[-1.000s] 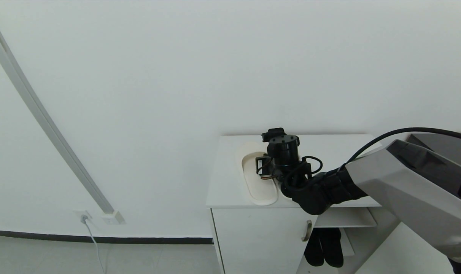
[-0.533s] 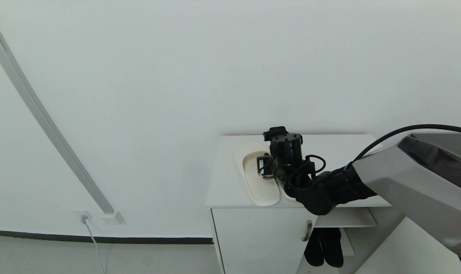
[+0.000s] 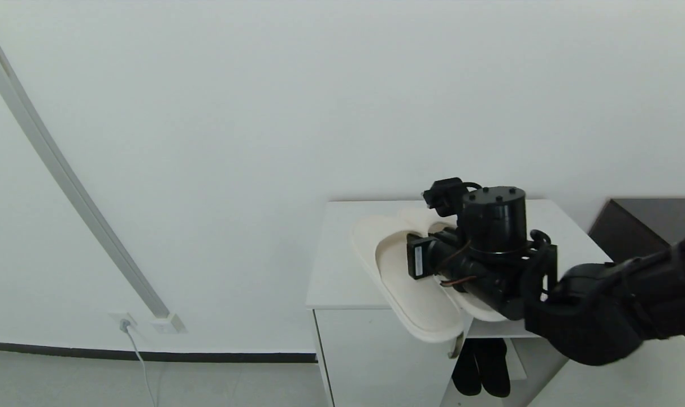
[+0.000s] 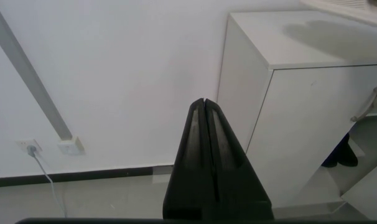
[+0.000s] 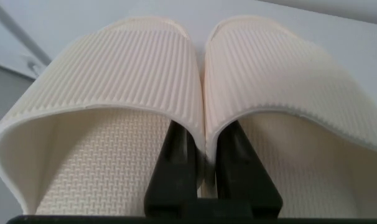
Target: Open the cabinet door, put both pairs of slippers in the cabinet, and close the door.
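A pair of cream slippers (image 3: 416, 294) hangs tilted above the front of the white cabinet's top (image 3: 337, 271), heels past its front edge. My right gripper (image 3: 439, 264) is shut on them. In the right wrist view its fingers (image 5: 176, 165) reach into both slippers (image 5: 132, 68) and pinch their inner walls together. A pair of black slippers (image 3: 482, 367) stands on the low shelf inside the cabinet, beside the shut left door and its handle (image 3: 456, 343). My left gripper (image 4: 204, 106) is shut and empty, low in front of the cabinet (image 4: 300, 124).
A white panel (image 3: 597, 379) at the lower right looks like the cabinet's open door. A dark surface (image 3: 647, 226) lies to the right of the cabinet. A slanted conduit (image 3: 65, 169) and a wall socket with a cable (image 3: 125, 325) are on the left wall.
My right gripper has lifted the cream slippers off the cabinet top and drawn them forward and to the right, closer to the head camera.
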Controlling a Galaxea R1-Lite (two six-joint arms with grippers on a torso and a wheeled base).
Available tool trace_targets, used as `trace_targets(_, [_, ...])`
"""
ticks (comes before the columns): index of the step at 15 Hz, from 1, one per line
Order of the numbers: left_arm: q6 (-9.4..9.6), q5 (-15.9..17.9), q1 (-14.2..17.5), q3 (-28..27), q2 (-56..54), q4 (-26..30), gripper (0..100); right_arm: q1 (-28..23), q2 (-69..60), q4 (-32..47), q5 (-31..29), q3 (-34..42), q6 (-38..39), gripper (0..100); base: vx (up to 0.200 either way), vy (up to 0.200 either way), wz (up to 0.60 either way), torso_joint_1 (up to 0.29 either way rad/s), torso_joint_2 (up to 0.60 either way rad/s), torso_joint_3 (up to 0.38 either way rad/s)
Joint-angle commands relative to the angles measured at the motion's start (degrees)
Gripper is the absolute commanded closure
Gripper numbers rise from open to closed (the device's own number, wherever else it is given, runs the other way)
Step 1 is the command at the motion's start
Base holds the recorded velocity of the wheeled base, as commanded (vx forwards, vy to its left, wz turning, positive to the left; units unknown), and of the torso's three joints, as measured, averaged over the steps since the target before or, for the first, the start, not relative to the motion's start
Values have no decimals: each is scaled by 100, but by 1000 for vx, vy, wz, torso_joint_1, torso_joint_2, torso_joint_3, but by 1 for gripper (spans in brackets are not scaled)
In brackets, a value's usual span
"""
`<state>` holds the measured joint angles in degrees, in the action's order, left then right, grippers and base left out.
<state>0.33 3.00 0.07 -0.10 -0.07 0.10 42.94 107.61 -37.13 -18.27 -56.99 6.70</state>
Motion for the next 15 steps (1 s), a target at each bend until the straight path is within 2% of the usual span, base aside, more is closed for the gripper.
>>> trace_targets(1, [2, -1, 1, 1, 7, -1, 100, 303, -1172, -13, 149, 971, 33, 100, 0, 0, 0, 0, 0, 0])
trace_targets(4, [2, -1, -7, 1, 7, -1, 100, 461, -2007, 4, 368, 1929, 59, 100, 0, 0, 0, 0, 0, 0])
trace_targets(9, [2, 8, 1, 1, 7, -1, 100, 751, -2139, 31, 386, 2104, 50, 100, 0, 0, 0, 0, 0, 0])
trace_targets(14, [2, 8, 1, 1, 7, -1, 100, 769, -1963, 4, 368, 2157, 59, 100, 0, 0, 0, 0, 0, 0])
trace_targets(15, [2, 8, -7, 1, 7, -1, 100, 769, -1945, -5, 368, 2157, 59, 100, -200, 0, 0, 7, 7, -2])
